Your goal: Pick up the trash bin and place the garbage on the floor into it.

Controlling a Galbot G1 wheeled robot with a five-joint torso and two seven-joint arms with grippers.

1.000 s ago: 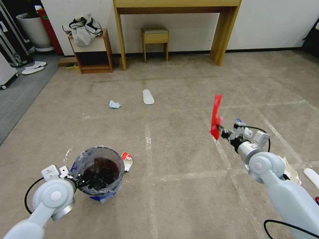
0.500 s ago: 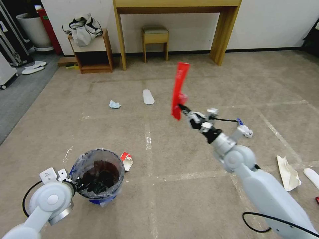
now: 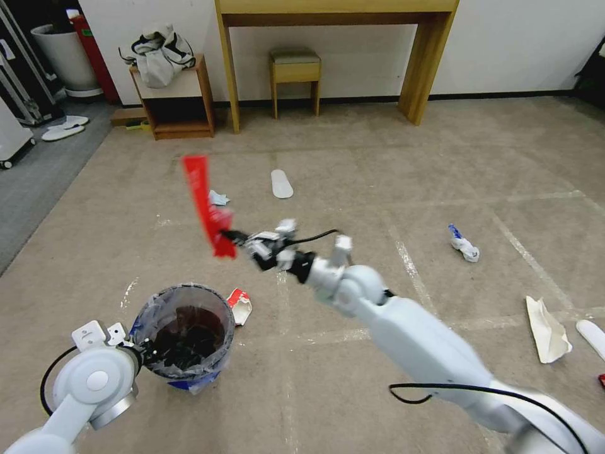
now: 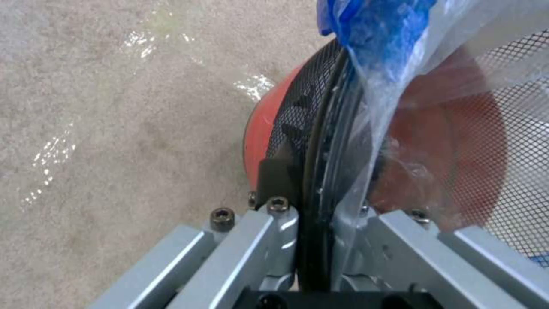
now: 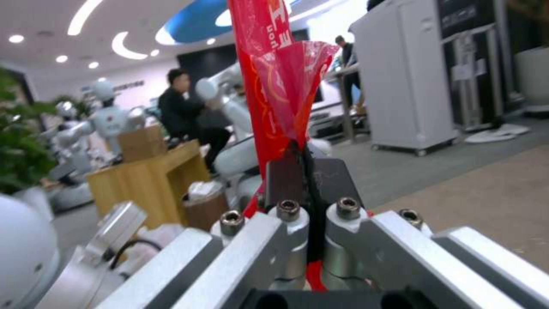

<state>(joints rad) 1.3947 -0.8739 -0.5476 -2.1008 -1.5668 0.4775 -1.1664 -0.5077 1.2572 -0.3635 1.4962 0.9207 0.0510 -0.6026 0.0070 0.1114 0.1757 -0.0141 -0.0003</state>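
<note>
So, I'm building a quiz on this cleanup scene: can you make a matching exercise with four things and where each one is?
Things:
1. red wrapper
2. trash bin
3. crumpled white paper
4. white slipper

Places:
A. rim clamped by the left gripper
B. lying on the floor towards the wooden desk
C. pinched in the right gripper, above the floor
D. on the floor at the robot's right

Pairs: 1-C, 2-A, 3-D, 4-B

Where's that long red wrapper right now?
In the head view the red wrapper is pinched upright in the right gripper, in the air left of centre, above and behind the trash bin that the left gripper holds.
</note>
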